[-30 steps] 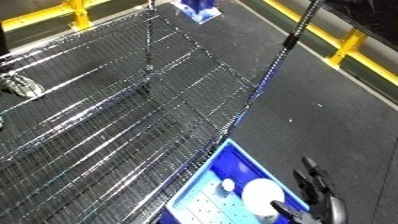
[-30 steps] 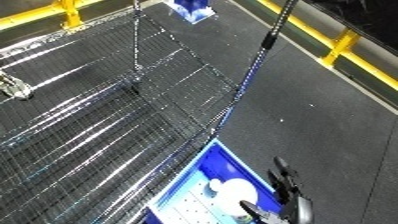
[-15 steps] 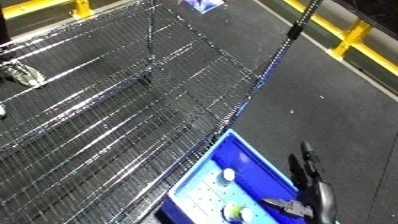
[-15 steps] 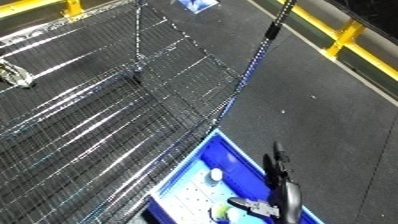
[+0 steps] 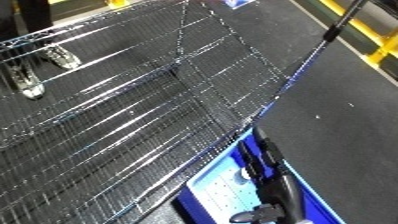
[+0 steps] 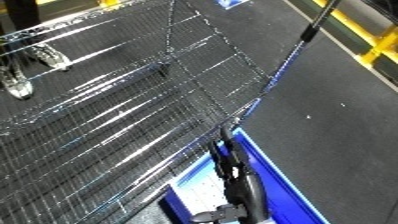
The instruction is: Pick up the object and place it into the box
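Observation:
A blue bin (image 5: 313, 196) with a pale gridded floor (image 5: 218, 192) sits at the lower right, pushed against the wire mesh surface (image 5: 133, 125). My right hand (image 5: 277, 186) comes up from the bottom edge and lies over the bin. Its black fingers (image 5: 265, 150) are stretched straight toward the bin's far corner and hold nothing. A small white object (image 5: 246, 173) shows inside the bin just left of the fingers, partly hidden by them. My left hand is in no view.
The shiny wire mesh fills the left and middle. A person's shoes (image 5: 28, 84) stand beyond it at the upper left. Dark floor (image 6: 338, 110) lies to the right, crossed by a black pole (image 5: 342, 22) beside a yellow barrier (image 5: 378, 37).
The camera has tilted and moved closer, so the bin sits a little further right in view. My right hand has stretched forward over the bin, its fingers straighter. The white object is now mostly covered.

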You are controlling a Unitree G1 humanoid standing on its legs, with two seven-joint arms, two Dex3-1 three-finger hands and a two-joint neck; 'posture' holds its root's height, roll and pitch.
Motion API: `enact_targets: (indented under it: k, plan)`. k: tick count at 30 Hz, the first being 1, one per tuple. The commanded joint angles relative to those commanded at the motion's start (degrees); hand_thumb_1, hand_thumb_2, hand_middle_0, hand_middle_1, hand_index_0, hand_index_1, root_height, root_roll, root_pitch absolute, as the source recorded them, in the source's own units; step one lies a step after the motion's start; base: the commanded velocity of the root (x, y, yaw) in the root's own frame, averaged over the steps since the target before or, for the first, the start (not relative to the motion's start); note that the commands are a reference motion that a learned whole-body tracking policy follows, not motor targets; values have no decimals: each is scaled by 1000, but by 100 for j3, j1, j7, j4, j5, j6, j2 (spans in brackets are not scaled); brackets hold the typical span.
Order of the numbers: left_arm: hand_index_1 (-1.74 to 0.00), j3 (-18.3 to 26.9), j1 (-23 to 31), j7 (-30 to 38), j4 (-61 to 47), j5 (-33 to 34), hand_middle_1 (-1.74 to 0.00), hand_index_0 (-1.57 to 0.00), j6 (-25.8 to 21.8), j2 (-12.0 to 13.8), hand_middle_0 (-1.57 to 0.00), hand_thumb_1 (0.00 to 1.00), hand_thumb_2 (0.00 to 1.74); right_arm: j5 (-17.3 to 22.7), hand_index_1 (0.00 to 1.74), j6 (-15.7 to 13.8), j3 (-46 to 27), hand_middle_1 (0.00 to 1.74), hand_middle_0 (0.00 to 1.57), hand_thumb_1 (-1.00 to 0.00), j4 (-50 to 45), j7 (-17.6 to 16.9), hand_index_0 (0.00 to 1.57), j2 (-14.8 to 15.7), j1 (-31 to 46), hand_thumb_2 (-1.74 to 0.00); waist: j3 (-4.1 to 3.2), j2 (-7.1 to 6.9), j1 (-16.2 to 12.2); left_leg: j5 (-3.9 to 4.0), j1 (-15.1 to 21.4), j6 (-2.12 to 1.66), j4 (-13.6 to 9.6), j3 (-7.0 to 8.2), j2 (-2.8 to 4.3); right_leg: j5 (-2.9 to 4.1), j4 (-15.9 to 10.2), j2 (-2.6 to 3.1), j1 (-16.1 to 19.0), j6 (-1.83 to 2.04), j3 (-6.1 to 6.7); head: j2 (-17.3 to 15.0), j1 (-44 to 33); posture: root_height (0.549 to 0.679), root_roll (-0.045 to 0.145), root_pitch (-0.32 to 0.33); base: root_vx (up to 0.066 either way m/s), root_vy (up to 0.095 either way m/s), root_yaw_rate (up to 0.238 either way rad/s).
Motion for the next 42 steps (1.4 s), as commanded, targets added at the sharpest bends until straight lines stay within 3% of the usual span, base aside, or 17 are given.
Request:
enact_targets:
  k: [5, 12, 25, 32, 42]
  plan:
    - [-1740, 22, -96, -22, 63, 61, -1740, -1570, 120, 11, -1570, 1000, 1740, -241, 0, 130, 172, 0, 0, 0, -73, 42, 0, 42, -262, 0, -19, -88, 163, -9, -43, -6, 107, -92, -1, -40, 51, 29, 91, -21, -90, -139, -405, 660, 61, -3, 51, -56, 139]
    - [-1740, 94, -155, -114, 142, 112, -1740, -1570, 211, -10, -1570, 1000, 1740, -472, 0, 293, 303, 0, 0, 0, -100, 38, 0, 131, -459, 0, -47, -182, 366, -2, -45, -24, 209, -200, 0, -72, 74, 25, 241, -41, -206, -352, -1007, 660, 55, -21, 73, -34, 162]
    - [-1740, 76, -170, -191, 131, 130, -1740, -1570, 223, -14, -1570, 1000, 1740, -970, 0, 316, 493, 0, 0, 0, 22, -186, 0, 245, -468, 0, -19, -275, 582, 96, -5, -41, 189, -313, 18, -100, 127, -11, 371, -18, -337, -517, -1730, 659, 48, -41, 59, -16, 122]
    - [-1740, 64, -128, -219, 113, 123, -1740, -1570, 258, -13, -1570, 1000, 1740, -1192, 0, 281, 554, 0, 0, 0, 116, -279, 0, 210, -400, 0, -6, -305, 636, 108, -3, -48, 225, -349, 27, -141, 217, -45, 392, -13, -376, -572, -1797, 657, 47, -50, 50, -7, 57]
    - [-1740, 66, -6, -276, 78, 130, -1740, -1570, 283, -6, -1570, 1000, 1740, -1244, 0, 331, 568, 0, 0, 0, 180, -361, 0, 164, -290, 0, 29, -318, 652, 85, -21, -47, 317, -349, 7, -143, 277, -90, 398, -3, -374, -641, -1821, 657, 49, -58, 31, 7, 7]
